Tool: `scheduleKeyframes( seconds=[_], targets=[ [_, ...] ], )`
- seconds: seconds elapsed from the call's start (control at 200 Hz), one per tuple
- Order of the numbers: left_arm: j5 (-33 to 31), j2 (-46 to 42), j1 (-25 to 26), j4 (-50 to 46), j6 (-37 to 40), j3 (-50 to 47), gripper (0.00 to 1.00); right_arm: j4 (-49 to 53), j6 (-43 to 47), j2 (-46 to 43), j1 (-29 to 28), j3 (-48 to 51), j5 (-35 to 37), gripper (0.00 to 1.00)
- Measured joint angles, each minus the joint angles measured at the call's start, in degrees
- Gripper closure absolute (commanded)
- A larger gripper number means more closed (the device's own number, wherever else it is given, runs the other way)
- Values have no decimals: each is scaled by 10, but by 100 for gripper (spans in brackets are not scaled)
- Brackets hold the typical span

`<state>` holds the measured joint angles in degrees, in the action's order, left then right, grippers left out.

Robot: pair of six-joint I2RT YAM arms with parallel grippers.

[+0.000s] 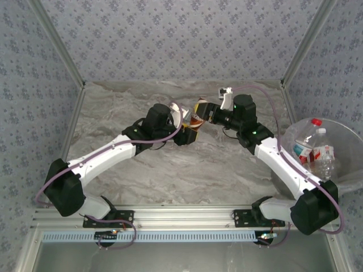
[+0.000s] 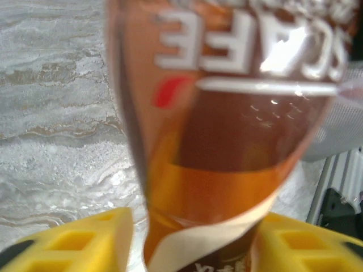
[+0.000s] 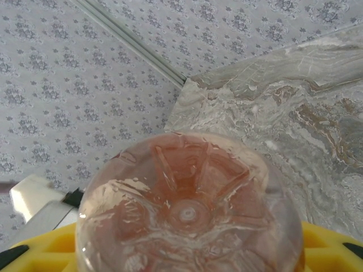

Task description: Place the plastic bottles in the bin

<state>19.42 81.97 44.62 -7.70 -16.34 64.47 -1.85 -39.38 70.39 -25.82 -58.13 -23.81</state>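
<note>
A brown-labelled plastic bottle (image 1: 195,116) hangs above the middle of the table between both grippers. In the left wrist view the bottle (image 2: 227,141) stands between my yellow fingers (image 2: 85,243), with a thin gap showing on the left side. My left gripper (image 1: 184,129) is open around it. My right gripper (image 1: 209,113) is part open around the bottle from the other side, and its clear ribbed base (image 3: 187,209) fills the space between those fingers (image 3: 332,246). The bin (image 1: 337,122) stands at the right edge of the table and holds two clear bottles (image 1: 306,144), one with a red cap.
Both arms reach inward over the marbled tabletop (image 1: 170,175). Patterned walls with metal corner posts (image 1: 300,51) close in the back and sides. The bin sits right next to the right arm's base (image 1: 312,209).
</note>
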Motion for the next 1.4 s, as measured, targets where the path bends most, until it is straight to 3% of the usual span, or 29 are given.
scheduleKeyframes(
  seconds=[0.115,0.24,0.37,0.735,1.094,1.274,1.399],
  targets=[
    [-2,0,-1,0,-1,0,29,6,4,-3,0,0,0,48],
    [8,0,-2,1,-5,0,12,10,9,-6,0,0,2,49],
    [25,0,-2,11,-8,0,1,16,13,-11,0,0,7,49],
    [14,-34,-13,58,-28,-42,1,42,23,-21,1,0,20,49],
    [-188,-165,-49,103,-82,-156,1,160,103,-63,23,-59,82,50],
    [-238,-204,-113,109,-138,-205,1,251,160,-109,47,-124,139,50],
    [-252,-208,-132,104,-160,-219,1,321,196,-146,63,-172,201,50]
  ],
)
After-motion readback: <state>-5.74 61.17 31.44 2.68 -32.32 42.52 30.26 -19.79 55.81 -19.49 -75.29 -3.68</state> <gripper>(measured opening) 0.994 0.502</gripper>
